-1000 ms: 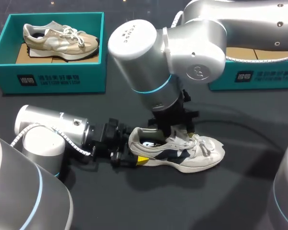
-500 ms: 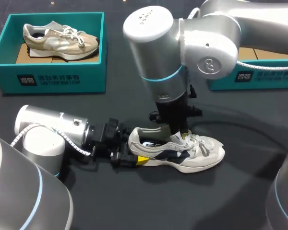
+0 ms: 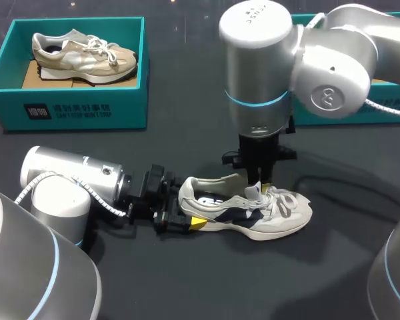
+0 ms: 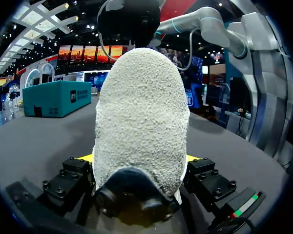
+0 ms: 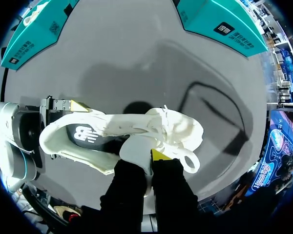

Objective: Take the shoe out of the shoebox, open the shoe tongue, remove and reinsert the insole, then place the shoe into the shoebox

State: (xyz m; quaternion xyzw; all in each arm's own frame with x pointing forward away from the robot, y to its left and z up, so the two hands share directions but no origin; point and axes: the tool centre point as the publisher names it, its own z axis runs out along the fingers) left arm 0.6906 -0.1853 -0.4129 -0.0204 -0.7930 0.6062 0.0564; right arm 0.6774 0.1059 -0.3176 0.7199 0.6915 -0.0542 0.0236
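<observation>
A white and navy shoe [image 3: 250, 215] lies on its sole on the dark table, toe pointing right. My left gripper [image 3: 187, 219] comes in low from the left, its fingers against both sides of the heel [image 4: 141, 122]. My right gripper [image 3: 261, 189] hangs straight down over the laces, shut on the white tongue [image 5: 135, 148], which is lifted toward the toe. The mouth of the shoe [image 5: 112, 131] stands open, and the dark insole [image 5: 83, 135] shows inside.
A teal shoebox [image 3: 73, 110] at the back left holds a beige shoe [image 3: 83, 57]. A second teal box [image 3: 387, 110] stands at the back right behind my right arm. A cable's shadow [image 3: 333, 180] lies on the table right of the shoe.
My right arm has shifted slightly over the shoe's tongue. Its gripper has shut on the tongue and drawn it up toward the toe. The left arm has kept still.
</observation>
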